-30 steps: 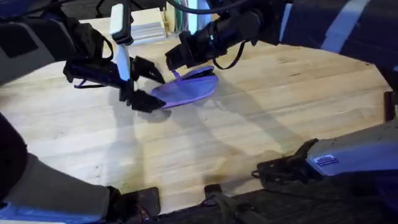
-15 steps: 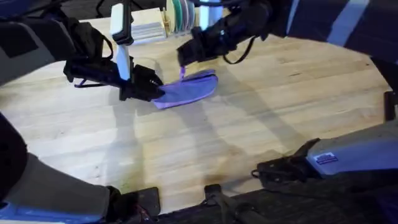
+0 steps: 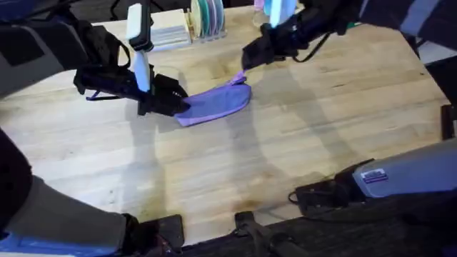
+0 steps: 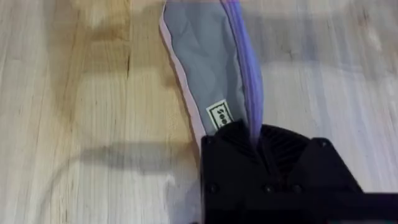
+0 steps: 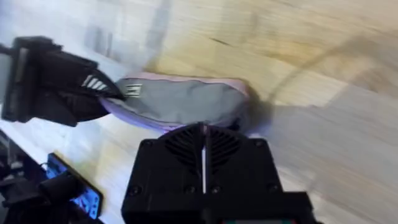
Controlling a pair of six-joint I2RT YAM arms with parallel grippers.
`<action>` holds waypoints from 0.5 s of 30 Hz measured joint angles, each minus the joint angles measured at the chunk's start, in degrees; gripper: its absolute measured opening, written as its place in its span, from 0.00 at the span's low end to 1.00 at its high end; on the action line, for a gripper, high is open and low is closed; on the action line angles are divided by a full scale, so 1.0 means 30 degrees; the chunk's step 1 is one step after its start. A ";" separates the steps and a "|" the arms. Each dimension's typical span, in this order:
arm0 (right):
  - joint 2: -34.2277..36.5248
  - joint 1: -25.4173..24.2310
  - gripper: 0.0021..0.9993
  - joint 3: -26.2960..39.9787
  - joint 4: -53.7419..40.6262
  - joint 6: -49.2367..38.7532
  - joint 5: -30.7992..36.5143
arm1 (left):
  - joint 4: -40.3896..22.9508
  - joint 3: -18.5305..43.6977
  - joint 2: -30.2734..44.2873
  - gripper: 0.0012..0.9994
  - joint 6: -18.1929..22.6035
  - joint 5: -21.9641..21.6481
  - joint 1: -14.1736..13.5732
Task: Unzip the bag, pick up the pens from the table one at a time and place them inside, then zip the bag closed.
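Left hand [image 3: 175,106]: clamped on the end of the bag nearest the table's left edge; in its own wrist view the purple fabric runs straight down between the black fingers, so it is pinning that end in place.
Right hand [image 3: 250,57]: raised above the far end of the bag and a little past it, toward the far edge of the table; its fingers are closed on the small purple zipper tab.
Bag [image 3: 214,103]: held up off the table [image 3: 285,157] by the left hand, left of centre and toward the far edge, long axis running from the left hand out toward the right hand. A small purple tab sticks up at its far end.
Bag's mouth: the wrist views show the bag's grey outer side between the lavender edges, and the zipper looks to me already drawn closed along most of its length.
Step in hand: the zipping closed appears finished, or nearly so.
Next move: I'd expect the right hand to let go of the zipper and move away, then the left one to let go of the bag.
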 joint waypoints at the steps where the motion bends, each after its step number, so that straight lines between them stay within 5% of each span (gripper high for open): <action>1: 0.0000 -0.0391 0.03 0.0000 -0.0161 -0.0225 -0.0007 | -0.0014 0.0000 0.0001 0.04 -0.0001 0.0007 0.0000; 15: 0.0022 -0.4739 0.03 -0.0005 -0.0313 -0.2471 0.0847 | -0.0187 0.0000 0.0023 0.04 -0.0001 0.0291 -0.0015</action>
